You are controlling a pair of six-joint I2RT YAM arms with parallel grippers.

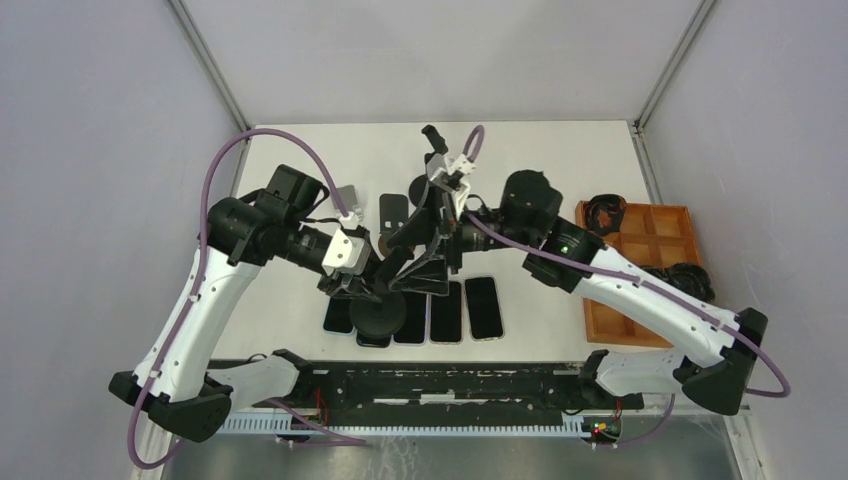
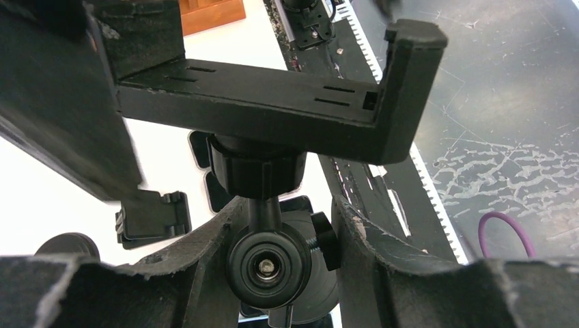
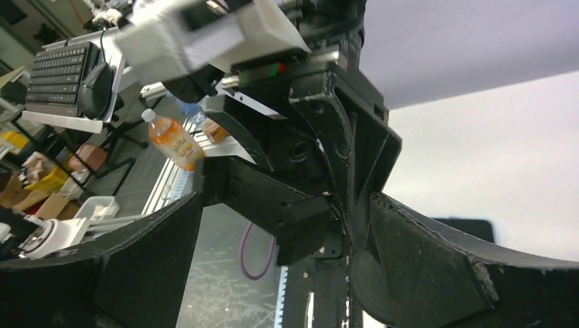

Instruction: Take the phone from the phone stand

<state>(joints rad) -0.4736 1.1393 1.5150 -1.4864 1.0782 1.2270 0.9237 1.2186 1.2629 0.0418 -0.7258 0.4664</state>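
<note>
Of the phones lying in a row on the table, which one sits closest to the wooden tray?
The phone at the row's right end, with a pale rim; the others lie further left, toward the stand.

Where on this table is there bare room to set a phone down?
Bare table runs along the far edge, widest at the far left corner and far right behind the wooden tray. A narrow strip lies between the row of phones and the tray, partly under the right arm. The middle is crowded around the phone stand.
</note>
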